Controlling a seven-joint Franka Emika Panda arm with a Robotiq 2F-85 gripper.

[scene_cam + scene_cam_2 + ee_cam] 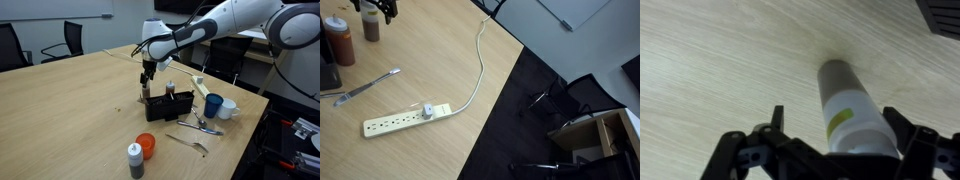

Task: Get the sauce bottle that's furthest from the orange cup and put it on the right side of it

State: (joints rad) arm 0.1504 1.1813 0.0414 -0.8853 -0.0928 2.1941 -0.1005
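So, job: we want the sauce bottle [146, 94] to stand on the right side of the orange cup [147, 144].
Bottle place: it stands upright on the table [70, 100], well apart from the orange cup and behind it in an exterior view. It is just beside a black box [168, 106].
Claw: the gripper [148, 72] hangs right over the sauce bottle. In the wrist view the two fingers are apart, one on each side of the bottle. We see a gap on one side, so we think it is not squeezing yet.
Other bottle: a grey bottle [135, 158] with a white cap stands just beside the orange cup. That one is not ours.
How it feels: we think the sauce bottle is small and light. The body looks stiff, smooth and round, so it could slip or turn in the claw.
Tipping: it is thin and tall, so a bump could knock it over.
Where to hold: we would take it by the pale top, near the yellow-green label [840, 118], not by the brown body.
Squeeze: firm but gentle, with the fingers on two opposite sides.
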